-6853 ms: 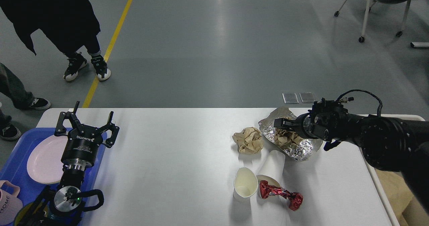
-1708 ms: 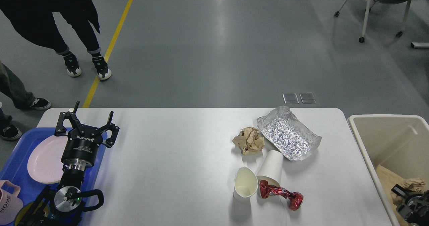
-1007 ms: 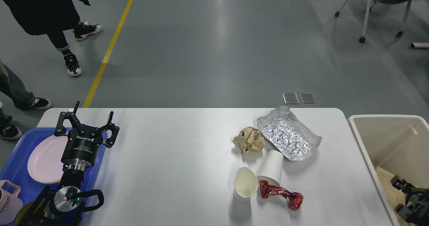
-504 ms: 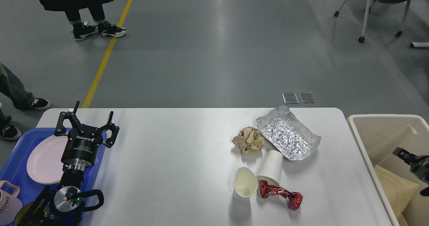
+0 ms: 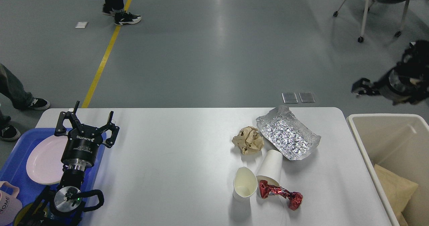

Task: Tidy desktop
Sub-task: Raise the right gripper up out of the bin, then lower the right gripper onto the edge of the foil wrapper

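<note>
The white desktop (image 5: 174,159) carries litter on its right half: a crumpled brown paper ball (image 5: 248,140), a creased foil sheet (image 5: 287,132), a squashed paper cup (image 5: 245,186) standing upright, a second paper cup (image 5: 270,167) lying on its side, and a red foil wrapper (image 5: 281,194). My left gripper (image 5: 87,120) is open and empty above the table's left edge, over the blue tray. My right gripper (image 5: 361,87) is blurred, high in the air above the beige bin's far side, apart from all the litter. Its fingers cannot be told apart.
A big beige bin (image 5: 382,132) stands off the table's right end with brown paper (image 5: 395,189) inside. A blue tray (image 5: 13,162) at the left holds a pink plate (image 5: 43,159) and a pink mug (image 5: 8,206). People's feet and a chair stand on the floor beyond.
My right arm has risen out of the bin to high above its far side. The brown paper from the foil now lies in the bin. The person beyond the table walked away.
</note>
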